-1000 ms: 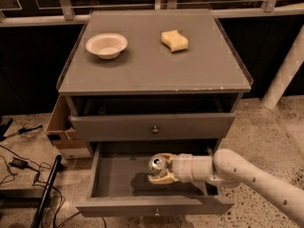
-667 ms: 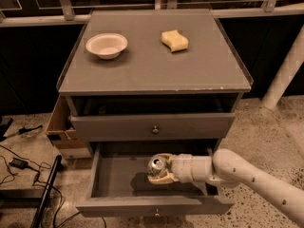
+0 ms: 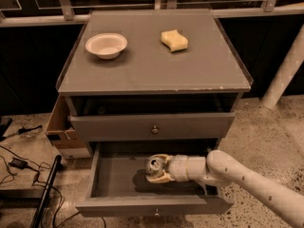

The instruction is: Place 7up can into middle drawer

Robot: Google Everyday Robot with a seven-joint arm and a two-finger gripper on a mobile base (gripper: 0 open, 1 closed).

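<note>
The middle drawer is pulled out wide from the grey cabinet, and its bare grey floor is visible. The white arm comes from the lower right and reaches into this drawer. The gripper is inside the tray, a little right of its centre, and its two pale fingers are closed around the 7up can. The can shows its silver top to the camera, and a dark shadow lies on the drawer floor under it; I cannot tell if the can touches the floor. Above, the other drawer front with a round knob stands slightly out. On the cabinet top, a white bowl is at the left and a yellow sponge at the right, well apart.
</note>
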